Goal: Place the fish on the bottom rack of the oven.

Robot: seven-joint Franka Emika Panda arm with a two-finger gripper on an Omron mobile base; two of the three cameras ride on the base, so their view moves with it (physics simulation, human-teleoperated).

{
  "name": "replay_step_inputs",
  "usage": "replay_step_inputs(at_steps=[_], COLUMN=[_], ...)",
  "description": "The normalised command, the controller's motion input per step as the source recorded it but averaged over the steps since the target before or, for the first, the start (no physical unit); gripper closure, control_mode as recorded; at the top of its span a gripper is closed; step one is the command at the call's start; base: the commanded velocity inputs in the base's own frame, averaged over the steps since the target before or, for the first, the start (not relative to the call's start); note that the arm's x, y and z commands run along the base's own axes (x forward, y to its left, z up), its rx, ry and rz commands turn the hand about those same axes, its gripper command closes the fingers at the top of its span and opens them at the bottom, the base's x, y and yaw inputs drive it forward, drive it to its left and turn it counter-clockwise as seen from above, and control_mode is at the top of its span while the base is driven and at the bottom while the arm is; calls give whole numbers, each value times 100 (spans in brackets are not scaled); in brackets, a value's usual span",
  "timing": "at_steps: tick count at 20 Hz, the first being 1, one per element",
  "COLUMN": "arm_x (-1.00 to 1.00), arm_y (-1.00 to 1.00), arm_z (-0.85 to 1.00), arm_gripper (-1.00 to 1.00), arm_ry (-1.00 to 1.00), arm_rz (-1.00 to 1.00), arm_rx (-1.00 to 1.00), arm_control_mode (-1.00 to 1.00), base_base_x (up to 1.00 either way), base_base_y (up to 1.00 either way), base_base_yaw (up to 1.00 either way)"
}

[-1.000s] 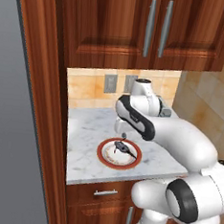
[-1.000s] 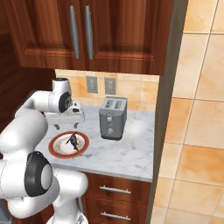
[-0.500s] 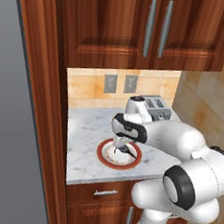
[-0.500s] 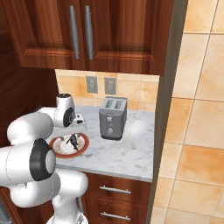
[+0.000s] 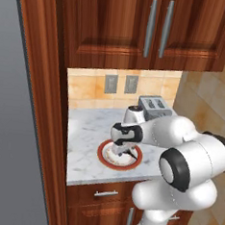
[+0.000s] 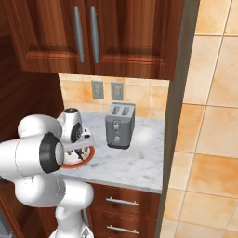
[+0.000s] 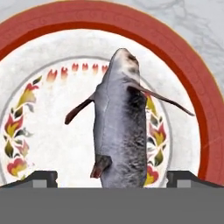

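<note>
As the gripper (image 7: 111, 178) hangs released astride the fish (image 7: 121, 131), contact looks close.
Likely light, stiff and slick; mid-body offers the surest hold above the plate (image 7: 192, 83).

Red-brown wood cabinets (image 5: 141, 30) above a marble counter (image 6: 135, 160), tan tiles (image 6: 211, 116).

The white arm is reaching down over the red-rimmed plate (image 6: 87, 157) lying on the marble table (image 6: 135, 162), with the hand (image 6: 81, 148) sitting low above it, while a grey toaster (image 6: 119, 125) is standing beside
</note>
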Motion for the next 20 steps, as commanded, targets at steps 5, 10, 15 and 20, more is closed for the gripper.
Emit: replay_step_inputs(at_steps=[5, 10, 15, 20], arm_x=[3, 0, -7, -72], arm_y=[0, 0, 0, -5], arm_z=[-28, -15, 39, 100], arm_gripper=[-100, 100, 100, 100], arm_ry=[0, 0, -3, -3], arm_rz=[0, 0, -3, -13], arm_rx=[1, 2, 0, 0], arm_control_mode=[-100, -100, -100, -100], base_base_x=[0, 0, 0, 0], base_base_y=[0, 0, 0, 0], base_base_yaw=[0, 0, 0, 0])
